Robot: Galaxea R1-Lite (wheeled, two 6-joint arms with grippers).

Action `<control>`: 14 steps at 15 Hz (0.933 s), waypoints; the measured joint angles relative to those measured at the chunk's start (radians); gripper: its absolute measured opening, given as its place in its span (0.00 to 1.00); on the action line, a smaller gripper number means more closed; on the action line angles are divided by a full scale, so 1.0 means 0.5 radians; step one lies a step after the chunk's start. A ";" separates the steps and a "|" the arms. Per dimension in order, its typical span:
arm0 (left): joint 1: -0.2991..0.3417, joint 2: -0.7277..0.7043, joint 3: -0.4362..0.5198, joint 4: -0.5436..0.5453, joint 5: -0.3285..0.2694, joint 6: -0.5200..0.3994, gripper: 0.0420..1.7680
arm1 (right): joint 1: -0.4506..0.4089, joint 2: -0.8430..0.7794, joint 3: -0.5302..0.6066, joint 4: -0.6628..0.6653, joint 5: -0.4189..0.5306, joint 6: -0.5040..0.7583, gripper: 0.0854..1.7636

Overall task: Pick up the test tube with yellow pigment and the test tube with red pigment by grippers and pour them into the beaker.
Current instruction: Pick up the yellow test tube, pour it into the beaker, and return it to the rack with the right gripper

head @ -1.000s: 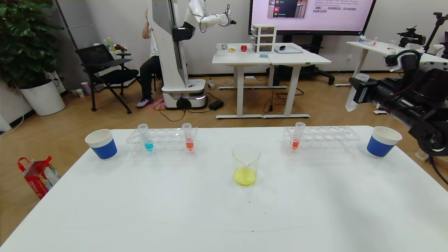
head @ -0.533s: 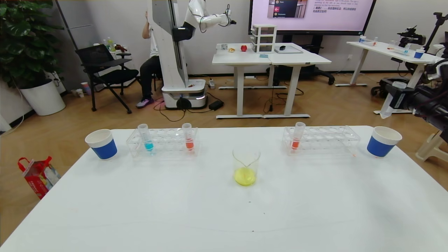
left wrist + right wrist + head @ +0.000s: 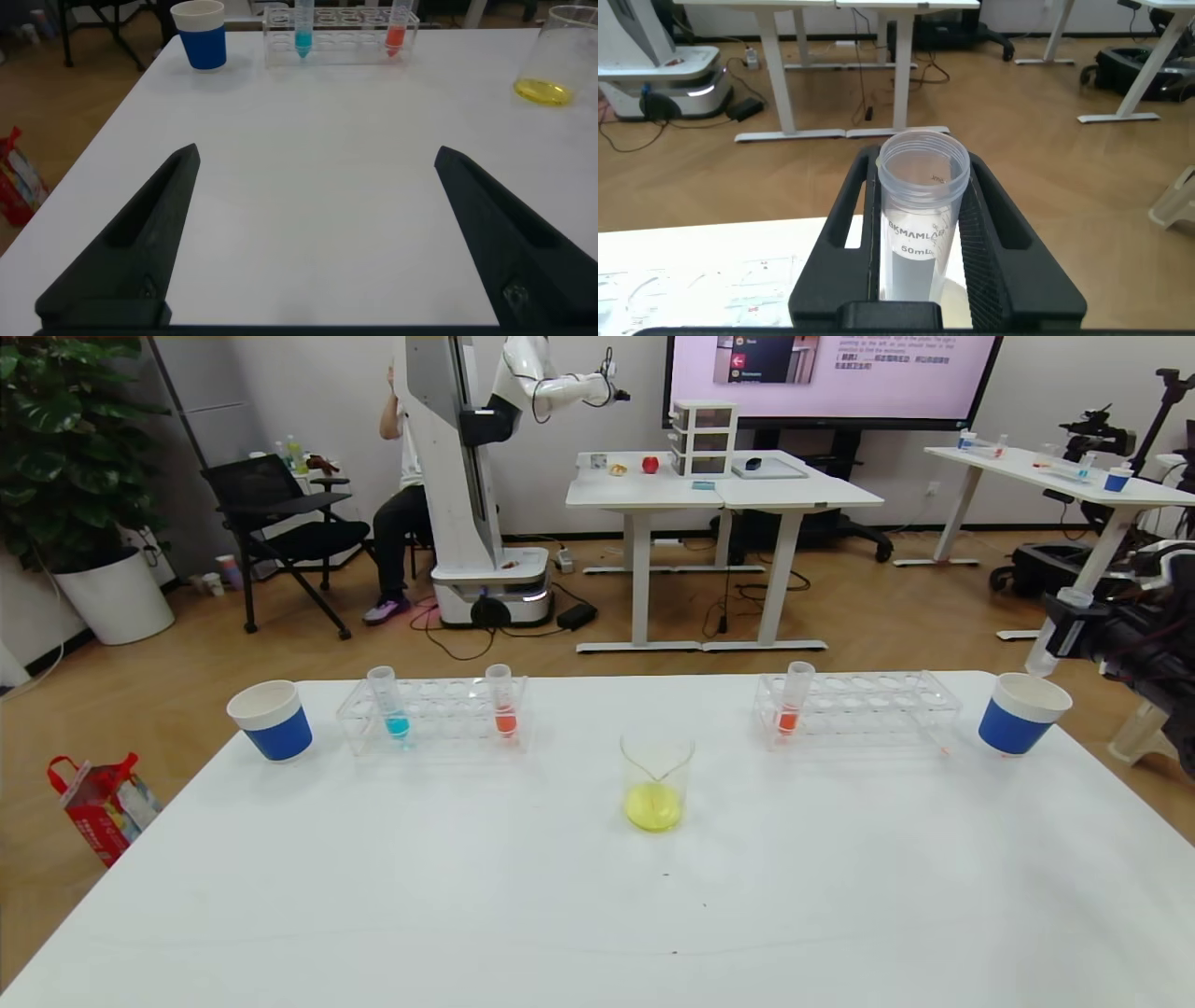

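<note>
Wide open white table (image 3: 523,915) across the near half, nothing but the beaker (image 3: 656,780) standing mid-table. Along the far edge it's crowded: left cup (image 3: 272,720), left rack (image 3: 434,712), right rack (image 3: 854,708), right cup (image 3: 1021,712), with a gap between the racks behind the beaker.

Yellow liquid covers the bottom of the clear beaker (image 3: 656,782); both paper cups (image 3: 272,720) are blue with white rims.
</note>
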 joint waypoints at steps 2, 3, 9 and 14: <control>0.000 0.000 0.000 -0.001 0.000 0.001 0.99 | -0.016 0.071 0.011 -0.041 0.001 -0.040 0.25; 0.000 0.000 0.000 -0.001 0.001 0.001 0.99 | -0.029 0.104 0.011 -0.052 0.000 -0.072 0.25; 0.000 0.000 0.000 -0.001 0.001 0.001 0.99 | -0.054 0.262 0.014 -0.211 0.005 -0.079 0.25; 0.000 0.000 0.000 -0.001 0.001 0.001 0.99 | -0.051 0.302 0.033 -0.213 0.061 -0.057 0.25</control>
